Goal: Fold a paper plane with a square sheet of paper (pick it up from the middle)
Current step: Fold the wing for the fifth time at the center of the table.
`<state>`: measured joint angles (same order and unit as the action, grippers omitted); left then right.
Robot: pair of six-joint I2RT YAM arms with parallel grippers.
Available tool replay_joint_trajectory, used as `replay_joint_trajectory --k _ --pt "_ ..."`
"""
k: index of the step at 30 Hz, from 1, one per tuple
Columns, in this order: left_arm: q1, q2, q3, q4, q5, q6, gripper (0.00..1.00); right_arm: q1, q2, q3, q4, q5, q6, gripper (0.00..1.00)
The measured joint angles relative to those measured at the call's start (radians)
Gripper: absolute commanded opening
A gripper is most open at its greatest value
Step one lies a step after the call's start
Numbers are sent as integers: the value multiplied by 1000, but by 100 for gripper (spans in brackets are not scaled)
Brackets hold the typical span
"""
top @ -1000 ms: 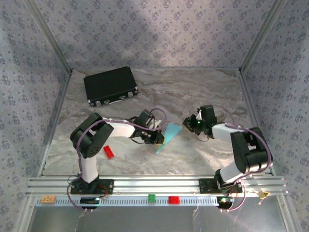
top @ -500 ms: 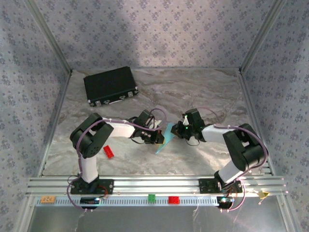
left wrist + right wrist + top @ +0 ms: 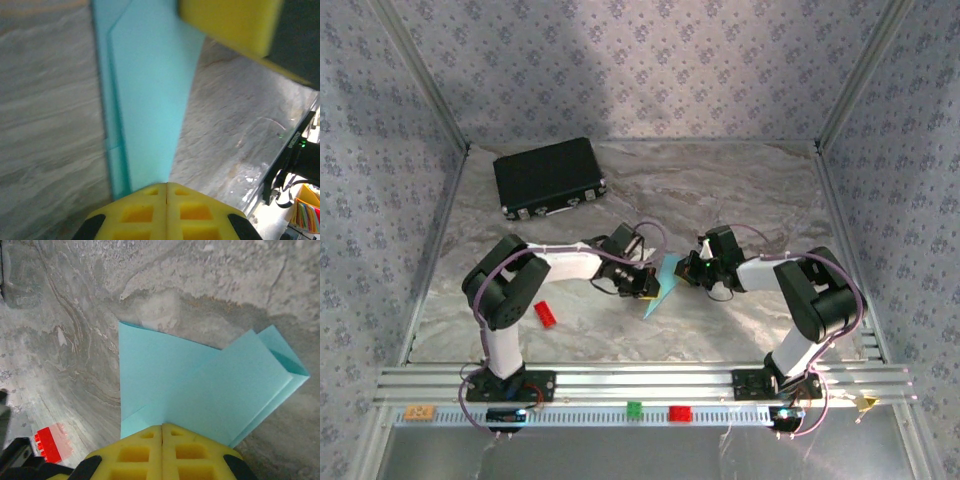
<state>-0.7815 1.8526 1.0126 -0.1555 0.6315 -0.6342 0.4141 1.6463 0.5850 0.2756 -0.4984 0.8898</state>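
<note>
The sheet of paper, light blue and folded into layered flaps with a pointed end, lies on the marble table between the two arms. My left gripper is shut, pressing on one edge; its yellow tips meet on the paper. From the other side my right gripper is shut and presses on it too, tips pressed together over the paper. A yellow pad of the right gripper shows at the far end of the paper in the left wrist view.
A black case lies at the back left. A small red brick sits beside the left arm, also seen as the red brick. On the front rail stand a green brick and another red brick. Patterned walls enclose the table.
The right gripper swung left from its place apart to reach the paper and came down on it. The left gripper stayed shut and hardly moved.
</note>
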Motion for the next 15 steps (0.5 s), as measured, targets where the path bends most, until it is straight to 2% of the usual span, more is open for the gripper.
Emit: replay_joint_trajectory --k 6,15 --pt "0 10 105 -40 22 26 0 -3 2 0 3 1 0 6" --pt "-22 106 194 -86 53 65 0 -9 2 0 2 0 0 6"
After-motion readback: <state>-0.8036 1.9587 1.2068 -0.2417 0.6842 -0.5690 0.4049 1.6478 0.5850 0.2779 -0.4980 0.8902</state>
